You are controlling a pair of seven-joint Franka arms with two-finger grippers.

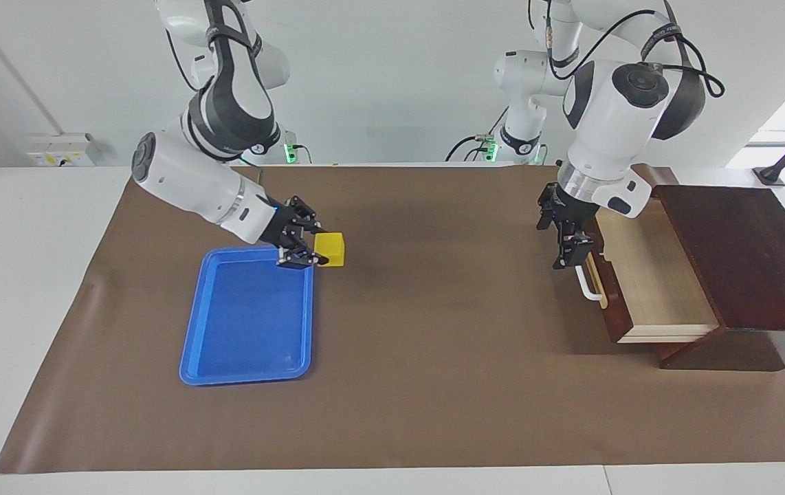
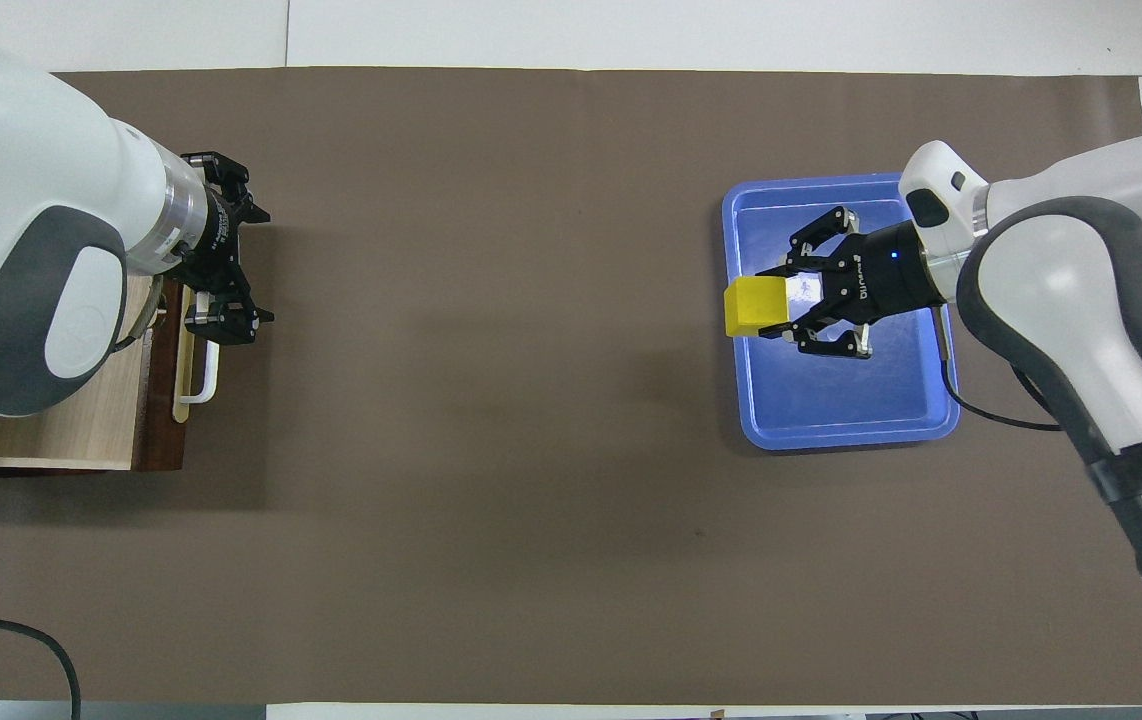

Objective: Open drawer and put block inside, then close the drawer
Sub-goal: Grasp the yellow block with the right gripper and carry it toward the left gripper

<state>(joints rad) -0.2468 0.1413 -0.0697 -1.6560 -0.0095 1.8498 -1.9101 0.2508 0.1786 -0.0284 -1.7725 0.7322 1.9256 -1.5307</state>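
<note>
The drawer [image 1: 654, 275] is pulled out of its dark wooden box [image 1: 743, 254] at the left arm's end of the table, and its pale interior is bare. It also shows in the overhead view [image 2: 61, 430]. My left gripper [image 1: 559, 240] [image 2: 257, 265] is open and empty. It hovers just off the drawer's front, beside the end of the white handle [image 1: 588, 285] [image 2: 206, 375] farther from the robots, without touching it. My right gripper [image 1: 318, 251] [image 2: 783, 300] is shut on the yellow block [image 1: 330, 249] [image 2: 755, 306] and holds it above the edge of the blue tray.
The blue plastic tray [image 1: 248, 323] [image 2: 841, 400] lies on the brown mat toward the right arm's end, with nothing in it. The brown mat [image 1: 434, 309] stretches between the tray and the drawer.
</note>
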